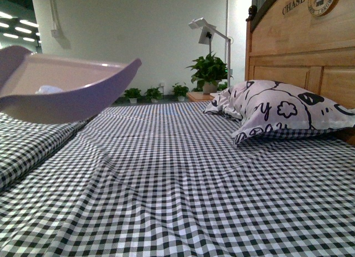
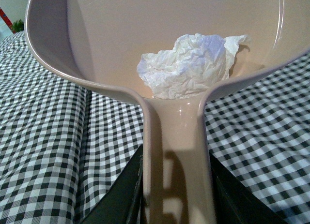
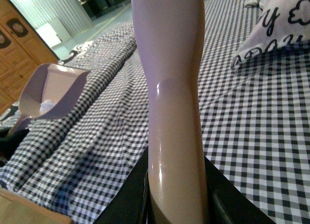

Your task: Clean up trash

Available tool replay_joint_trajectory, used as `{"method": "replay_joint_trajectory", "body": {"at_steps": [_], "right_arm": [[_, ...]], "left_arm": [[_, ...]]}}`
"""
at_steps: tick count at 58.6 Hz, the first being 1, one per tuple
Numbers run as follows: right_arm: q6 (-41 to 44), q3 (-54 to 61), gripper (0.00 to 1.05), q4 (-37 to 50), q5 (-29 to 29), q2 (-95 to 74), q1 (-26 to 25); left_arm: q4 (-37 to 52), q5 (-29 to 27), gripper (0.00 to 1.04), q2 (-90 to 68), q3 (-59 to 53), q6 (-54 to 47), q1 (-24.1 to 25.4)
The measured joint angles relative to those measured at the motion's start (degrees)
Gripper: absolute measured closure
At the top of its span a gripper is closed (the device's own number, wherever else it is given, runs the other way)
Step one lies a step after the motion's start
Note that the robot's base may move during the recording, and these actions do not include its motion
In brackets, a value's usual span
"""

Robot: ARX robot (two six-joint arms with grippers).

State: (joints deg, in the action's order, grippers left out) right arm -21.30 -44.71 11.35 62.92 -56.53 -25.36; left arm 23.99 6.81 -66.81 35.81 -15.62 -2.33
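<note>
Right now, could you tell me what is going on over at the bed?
The left claw holds a pale dustpan by its handle, raised above the checked bedsheet. A crumpled white paper wad, the trash, already lies inside the pan. The right claw grips a second pale handle; what is at its far end is out of view. A patterned pillow rests near the headboard.

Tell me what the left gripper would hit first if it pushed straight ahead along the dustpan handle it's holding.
The left gripper would drive the dustpan, with the trash inside, forward over the checkered bedsheet. Nothing else shows ahead, though depth is unclear.
</note>
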Motion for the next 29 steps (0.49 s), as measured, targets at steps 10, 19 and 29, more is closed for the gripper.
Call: {"method": "replay_joint_trajectory", "body": {"at_steps": [10,19,29], "right_arm": [[-13.9,2.7,0.84,7.9,2.8,8.9,-1.8],[-22.8,3.3,0.84,9.9,1.3,13.9,-1.2],[-25.1,3.2,0.84,3.5,-3.3,17.3,1.7]], "left_arm": [[-3.9,-2.2,0.77,10.4,-1.6,3.1,-1.6],[-6.1,-3.5,0.77,15.4,-2.8,4.0,-3.2],[-8.0,-4.6,0.77,19.0,-3.9,4.6,-5.0]]}}
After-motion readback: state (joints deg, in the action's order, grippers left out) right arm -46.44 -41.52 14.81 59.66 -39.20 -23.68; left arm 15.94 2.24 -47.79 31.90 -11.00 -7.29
